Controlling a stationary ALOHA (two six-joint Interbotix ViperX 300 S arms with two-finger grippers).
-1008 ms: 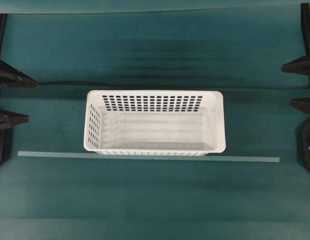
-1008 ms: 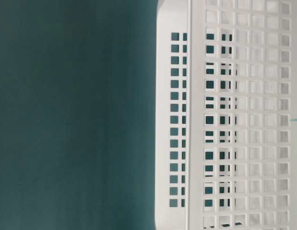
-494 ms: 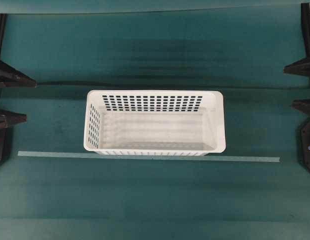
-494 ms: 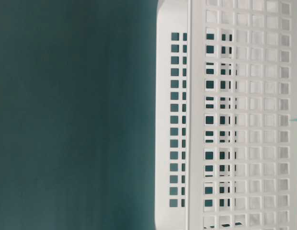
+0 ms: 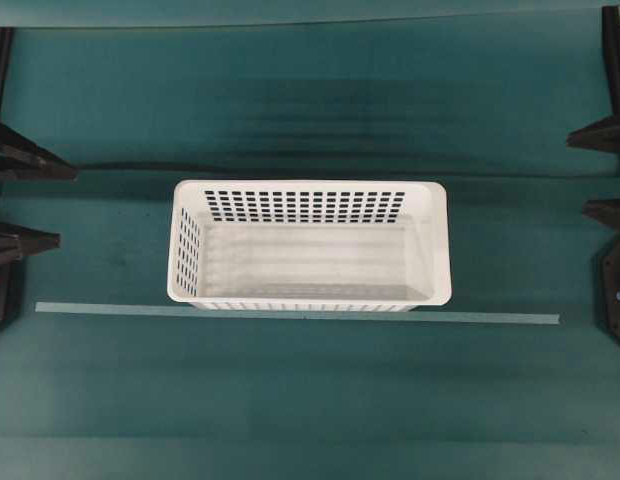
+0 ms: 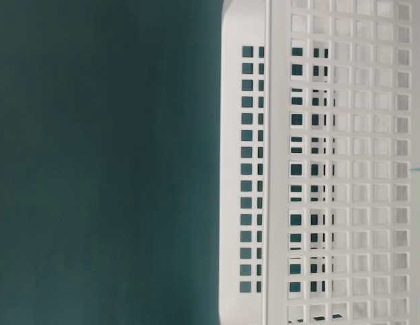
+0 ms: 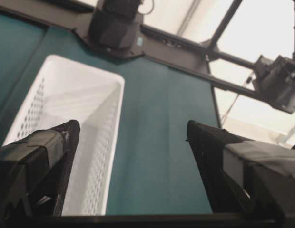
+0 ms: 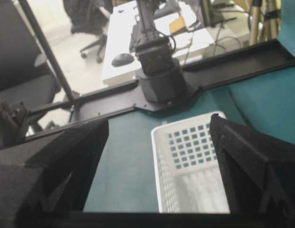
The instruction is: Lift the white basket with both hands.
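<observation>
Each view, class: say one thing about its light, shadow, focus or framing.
Overhead: even light, a dark shadow band on the green cloth behind the white basket. Table-level: turned sideways, the basket cropped. Left wrist: bright windows wash out the top right; the left gripper is blurred. Right wrist: the right gripper is soft, the room behind is overexposed.

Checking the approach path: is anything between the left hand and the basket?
Nothing: in the overhead view only bare green table lies between the left hand and the white basket.
</observation>
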